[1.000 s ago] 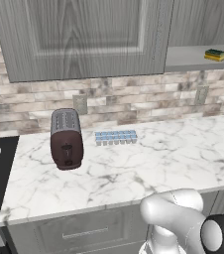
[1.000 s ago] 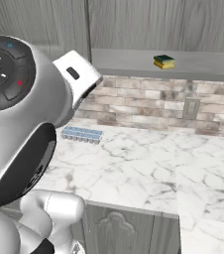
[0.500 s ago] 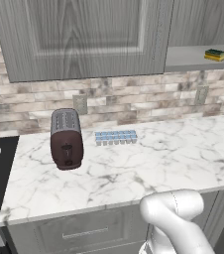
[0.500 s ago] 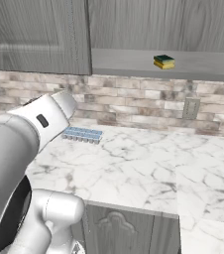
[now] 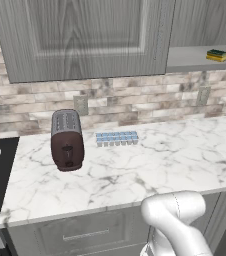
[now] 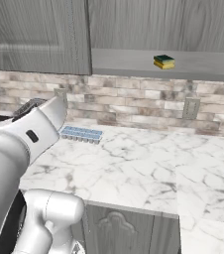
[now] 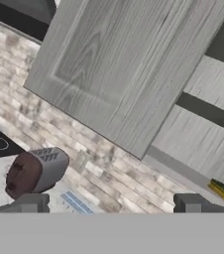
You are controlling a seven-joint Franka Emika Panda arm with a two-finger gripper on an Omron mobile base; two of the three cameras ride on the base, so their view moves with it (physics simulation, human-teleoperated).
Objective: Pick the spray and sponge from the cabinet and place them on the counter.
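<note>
Now | grey wood-grain wall cabinet (image 6: 134, 62): small yellow sponge with dark green scrub layer (image 6: 164, 61) on its open shelf, 1 o'clock | two-finger gripper (image 7: 114, 204): spread, empty | white marble counter (image 5: 185, 155): pale blue ice-cube tray (image 5: 116, 138), dark toaster (image 5: 67, 140)

Sponge (image 6: 164, 62) on cabinet (image 6: 134, 63) shelf (open)

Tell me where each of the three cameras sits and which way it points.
Left base view: behind the arm's left, looking over the counter at the toaster; white arm lower right.
Right base view: behind its right, facing the sponge on the cabinet shelf; arm at left.
Hand view: rolled, facing the cabinet door; open gripper at bottom.
All three share the sponge and ice-cube tray.
</note>
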